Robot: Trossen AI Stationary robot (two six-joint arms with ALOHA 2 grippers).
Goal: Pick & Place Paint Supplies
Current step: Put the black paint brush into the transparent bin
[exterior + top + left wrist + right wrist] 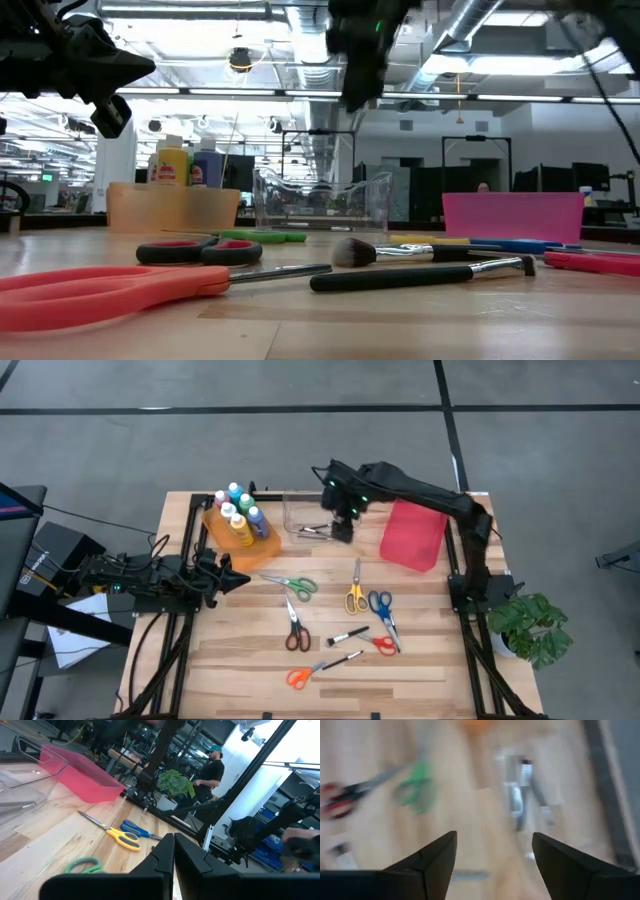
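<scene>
Several paint bottles (pixel 238 515) stand in the orange bin (pixel 262 546) at the back left. A clear bin (pixel 292 512) beside it holds thin brushes (pixel 313 531). On the table lie green scissors (pixel 292 584), yellow scissors (pixel 354 596), blue scissors (pixel 382 610), red-handled scissors (pixel 294 632), orange scissors (pixel 300 677) and two dark brushes (pixel 346 634). My right gripper (pixel 342 526) hangs open above the clear bin with nothing between its fingers (pixel 440 857). My left gripper (pixel 236 579) stays shut at the table's left edge, level and touching nothing.
A red bin (pixel 412 536) sits at the back right. A potted plant (pixel 530 628) stands on the table's right side. In the left wrist view a person (pixel 212 770) stands in the room beyond the table. Bare wood lies along the near-left part (pixel 230 660).
</scene>
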